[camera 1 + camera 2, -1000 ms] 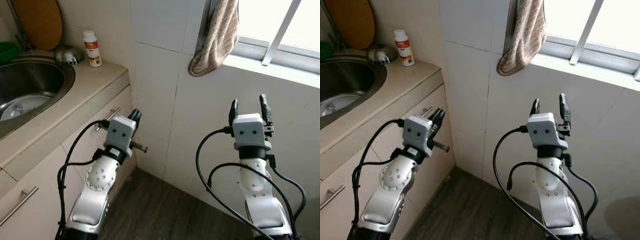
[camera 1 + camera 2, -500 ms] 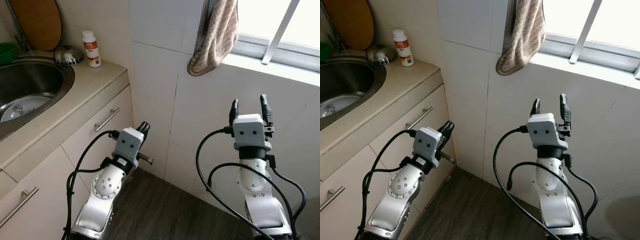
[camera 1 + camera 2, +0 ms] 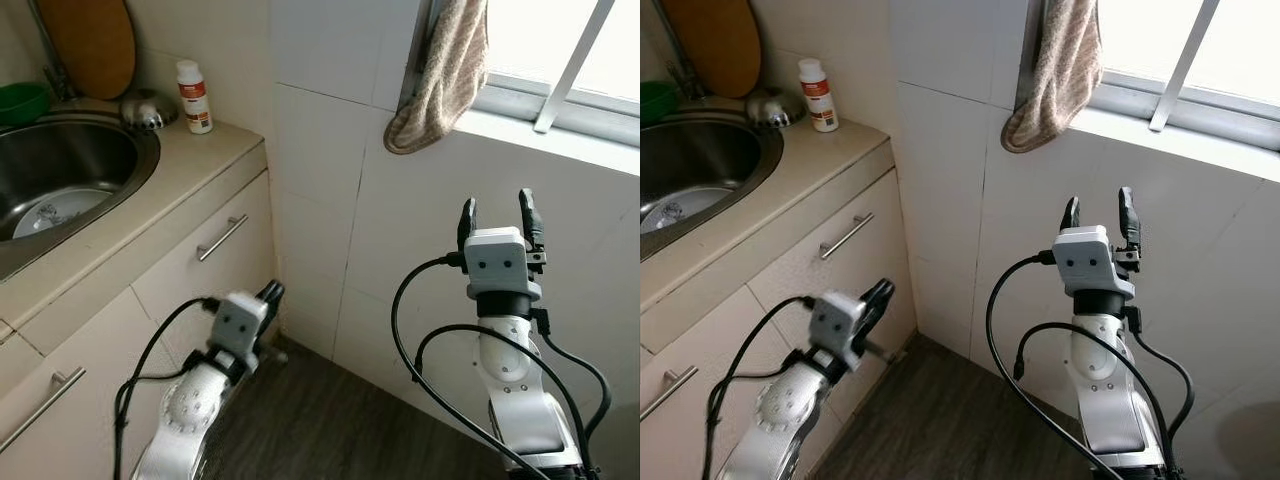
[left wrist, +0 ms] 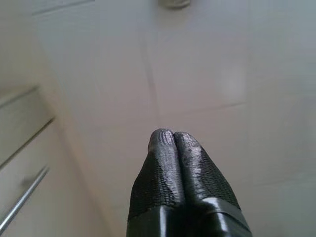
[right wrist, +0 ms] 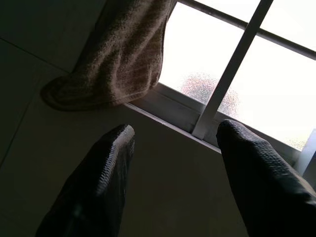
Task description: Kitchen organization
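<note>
My left gripper (image 3: pixel 270 293) hangs low in front of the cabinet drawers, its two black fingers (image 4: pixel 170 163) pressed together, shut and empty. My right gripper (image 3: pixel 494 213) is raised before the tiled wall under the window sill, fingers (image 5: pixel 108 168) spread open with nothing between them. A beige towel (image 3: pixel 447 75) hangs from the window frame above and to the left of the right gripper. On the counter stand a white bottle with a red label (image 3: pixel 193 97) and a small steel bowl (image 3: pixel 148 108) beside the steel sink (image 3: pixel 60 180).
A round wooden board (image 3: pixel 92 45) leans on the back wall behind the sink, next to a green bowl (image 3: pixel 22 100). Drawers with bar handles (image 3: pixel 221 238) line the counter front. The tiled wall meets the cabinet in a corner; dark wood floor (image 3: pixel 330 420) lies below.
My left arm has dropped from the upper drawer handle down to near the floor corner. The right arm has stayed put. The camera has shifted slightly.
</note>
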`<state>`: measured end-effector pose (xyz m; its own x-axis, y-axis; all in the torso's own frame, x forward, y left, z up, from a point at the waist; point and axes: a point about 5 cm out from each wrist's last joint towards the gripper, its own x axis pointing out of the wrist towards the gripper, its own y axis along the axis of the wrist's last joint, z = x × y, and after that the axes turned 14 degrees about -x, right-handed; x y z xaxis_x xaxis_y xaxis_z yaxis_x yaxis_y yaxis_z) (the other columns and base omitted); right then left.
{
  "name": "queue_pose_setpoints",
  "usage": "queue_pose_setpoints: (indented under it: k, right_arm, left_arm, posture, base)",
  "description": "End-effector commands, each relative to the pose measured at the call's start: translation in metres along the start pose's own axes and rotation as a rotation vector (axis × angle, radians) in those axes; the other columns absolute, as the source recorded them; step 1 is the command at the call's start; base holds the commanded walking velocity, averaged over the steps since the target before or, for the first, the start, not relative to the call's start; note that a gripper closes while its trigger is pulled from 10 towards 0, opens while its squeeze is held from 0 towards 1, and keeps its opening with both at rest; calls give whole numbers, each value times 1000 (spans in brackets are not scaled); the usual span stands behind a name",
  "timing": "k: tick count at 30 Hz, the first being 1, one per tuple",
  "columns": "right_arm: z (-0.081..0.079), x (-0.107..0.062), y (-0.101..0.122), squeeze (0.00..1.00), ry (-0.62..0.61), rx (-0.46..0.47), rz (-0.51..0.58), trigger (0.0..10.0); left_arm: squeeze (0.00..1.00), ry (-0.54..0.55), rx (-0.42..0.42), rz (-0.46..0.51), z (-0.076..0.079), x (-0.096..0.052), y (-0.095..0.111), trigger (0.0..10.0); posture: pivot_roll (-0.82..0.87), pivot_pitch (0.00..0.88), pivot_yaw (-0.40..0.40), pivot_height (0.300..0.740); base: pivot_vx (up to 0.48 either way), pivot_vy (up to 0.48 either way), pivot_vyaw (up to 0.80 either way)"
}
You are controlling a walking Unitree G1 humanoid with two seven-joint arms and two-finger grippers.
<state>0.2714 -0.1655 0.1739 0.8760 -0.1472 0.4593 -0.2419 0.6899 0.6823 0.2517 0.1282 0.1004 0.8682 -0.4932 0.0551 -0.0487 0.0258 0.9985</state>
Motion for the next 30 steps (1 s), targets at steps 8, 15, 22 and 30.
queue_pose_setpoints:
  k: [8,15,22,30]
  right_arm:
    - [0,3,0,0,-12,3,-1,10000]
    - [0,2,0,0,-13,-1,-3,10000]
    - [0,0,-1,0,-14,-7,-8,10000]
    - [2,0,-3,0,-23,-11,-15,10000]
  left_arm:
    - [0,-22,5,1,3,0,-6,10000]
    - [0,7,33,-24,-1,-5,-8,10000]
    - [0,39,32,-64,-8,-20,-12,10000]
    - [0,-3,-44,-78,-2,-25,-16,10000]
  posture:
    - [117,0,-65,740]
    - [114,0,-48,740]
    - [107,0,-36,740]
    - [108,0,-40,740]
  base:
    - [0,0,0]
    - [0,0,0]
    - [0,0,0]
    - [0,0,0]
